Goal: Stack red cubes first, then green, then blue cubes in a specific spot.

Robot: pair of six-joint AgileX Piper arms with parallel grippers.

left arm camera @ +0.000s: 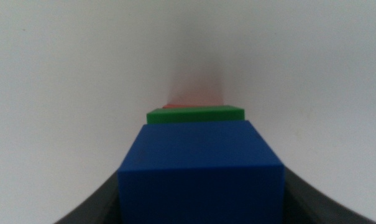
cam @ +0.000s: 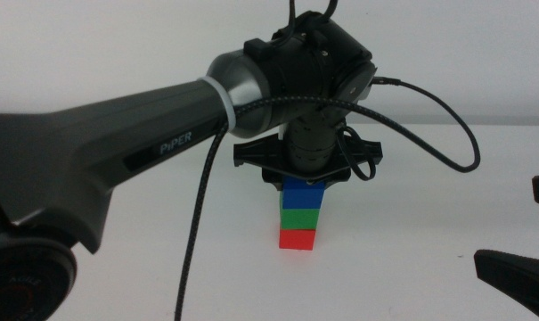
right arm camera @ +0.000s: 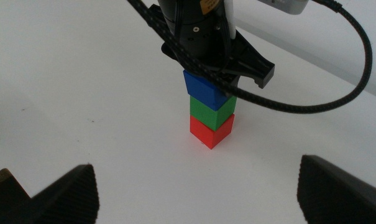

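A three-cube stack stands on the white table: the red cube [cam: 298, 239] at the bottom, the green cube [cam: 302, 218] on it, the blue cube [cam: 305, 193] on top. My left gripper [cam: 305, 181] reaches in from the left and hangs straight over the stack, shut on the blue cube. In the left wrist view the blue cube [left arm camera: 200, 168] fills the space between the jaws, with the green cube [left arm camera: 197, 114] and a sliver of red [left arm camera: 175, 106] behind it. My right gripper [right arm camera: 197, 193] waits open at the front right, apart from the stack [right arm camera: 210, 112].
The left arm's black cable [cam: 429, 134] loops out to the right of the stack. White tabletop [cam: 412, 267] surrounds the stack on all sides. The right gripper's jaws [cam: 518, 272] show at the picture's lower right edge.
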